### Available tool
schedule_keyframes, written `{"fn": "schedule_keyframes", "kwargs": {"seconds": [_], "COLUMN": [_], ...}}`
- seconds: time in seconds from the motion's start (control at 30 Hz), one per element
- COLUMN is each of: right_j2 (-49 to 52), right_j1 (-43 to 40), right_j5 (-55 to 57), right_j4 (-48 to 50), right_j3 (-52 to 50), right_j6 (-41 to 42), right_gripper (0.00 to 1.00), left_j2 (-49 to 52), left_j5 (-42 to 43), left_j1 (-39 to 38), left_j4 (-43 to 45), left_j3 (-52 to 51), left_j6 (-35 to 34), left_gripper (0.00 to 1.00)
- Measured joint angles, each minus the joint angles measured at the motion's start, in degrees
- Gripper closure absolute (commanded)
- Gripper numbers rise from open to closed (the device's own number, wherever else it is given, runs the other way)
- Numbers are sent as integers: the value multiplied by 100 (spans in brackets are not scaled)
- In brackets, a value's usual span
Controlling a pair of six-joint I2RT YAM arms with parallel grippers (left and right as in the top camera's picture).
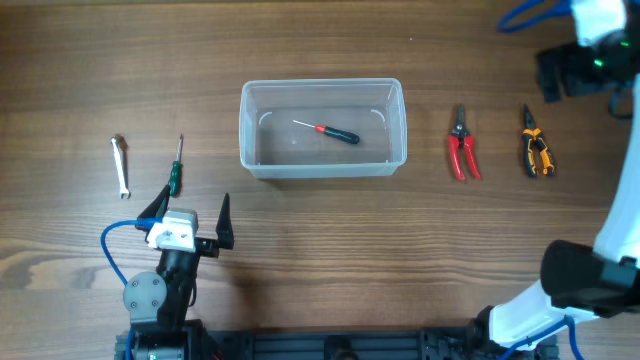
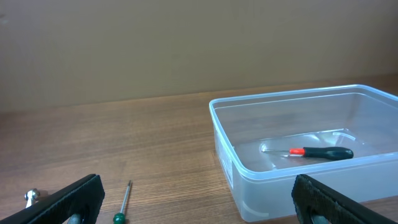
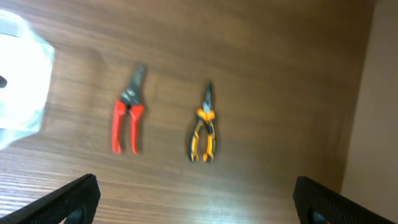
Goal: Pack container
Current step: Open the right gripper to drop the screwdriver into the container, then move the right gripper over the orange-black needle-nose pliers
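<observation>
Wooden brown surface (image 1: 330, 270) carries all the things. On it, in the middle and toward the far side, stands the container (image 1: 320, 85), clear plastic, upright and without a lid. The left gripper (image 1: 196, 198) hovers near the container's front left corner, with its jaws spread wide and nothing between them. The right gripper (image 3: 198, 202) is high above the right part of the surface; its jaws also stand wide apart and hold nothing. Right of the container lie red-handled cutters (image 1: 462, 150), and beside them, a little apart, orange and black pliers (image 1: 535, 150). Inside the container one screwdriver with red and black handle (image 1: 330, 131) lies on the bottom. Left of the container lie a green-handled screwdriver (image 1: 176, 165) and, further left, a small metal wrench (image 1: 120, 165).
</observation>
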Motion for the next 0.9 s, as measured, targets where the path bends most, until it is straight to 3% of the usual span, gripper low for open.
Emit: {"fn": "schedule_keyframes", "kwargs": {"seconds": [0.4,0.73,0.9], "right_j2": [31,31,280], "right_j1": [-1360,-1366,-1366], "right_j5": [-153,-184,-157], "right_j4": [2094,3268,3364], "right_j3": [-2667,-3582,-3740], "right_j6": [-85,-245,-450], "right_gripper": [0,0,0], "left_j2": [0,0,0], "left_j5": [0,0,0], "left_j1": [0,0,0], "left_j4": [2,0,0], "left_j3": [0,0,0], "left_j6": [0,0,0], "left_gripper": [0,0,0]}}
